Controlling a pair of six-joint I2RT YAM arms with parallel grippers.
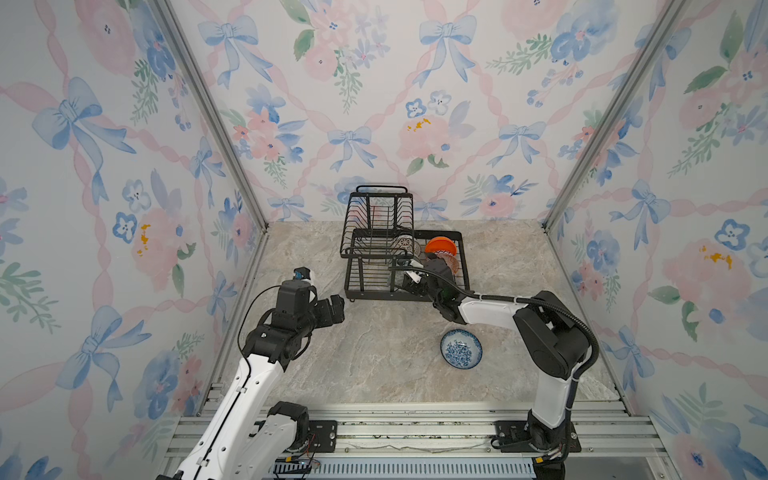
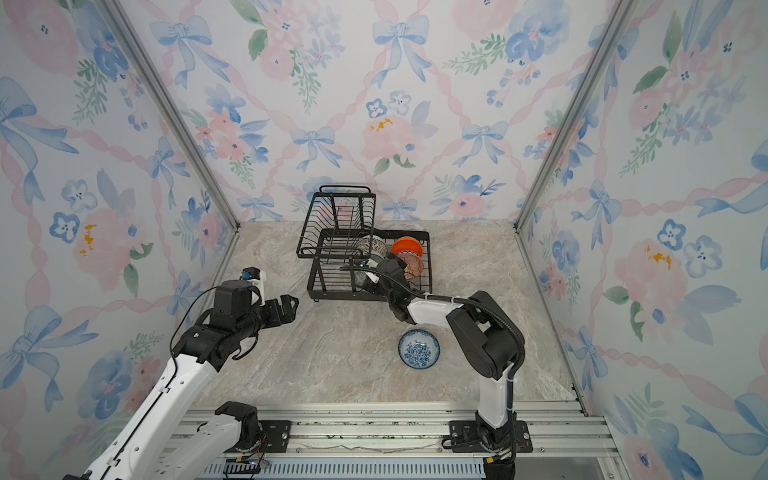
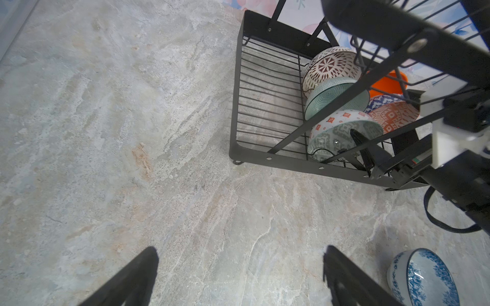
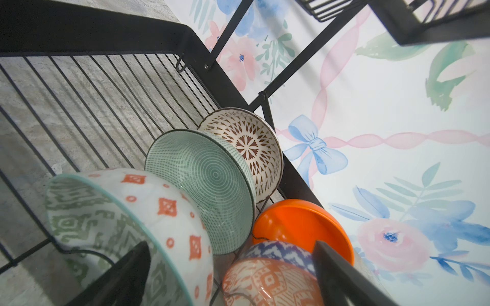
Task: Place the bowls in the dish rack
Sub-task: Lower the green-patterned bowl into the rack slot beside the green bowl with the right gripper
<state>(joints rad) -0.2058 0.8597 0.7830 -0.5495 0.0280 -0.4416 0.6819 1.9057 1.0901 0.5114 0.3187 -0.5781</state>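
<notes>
Your right gripper (image 4: 230, 246) is down inside the lower tray of the dish rack (image 1: 374, 296). Its jaws stand wide apart and nothing is clamped between them. In the right wrist view one finger (image 4: 124, 273) lies across the rim of the grey-green bowl (image 4: 119, 212); you cannot tell whether it touches. The other finger sits just beside the orange-white bowl (image 4: 270, 278).

Five bowls stand on edge in that lower tray. The grey-green bowl, the mint bowl (image 4: 206, 182) and the brown-lattice bowl (image 4: 252, 145) lean one against the next in a row. The brown-lattice bowl is at the far end of the tray. Beside that row, the plain orange bowl (image 4: 299, 225) stands behind the orange-white bowl.

The blue-white bowl (image 1: 461, 348) sits upright on the table (image 1: 374, 374). It is in front of the rack and well apart from it. In both top views it lies near the elbow of your right arm.

Your left gripper (image 1: 336, 305) hovers to the left of the rack, apart from it. Its jaws are spread open and hold nothing. In the left wrist view its two fingers frame bare tabletop, and the blue-white bowl lies off to one side of them.
</notes>
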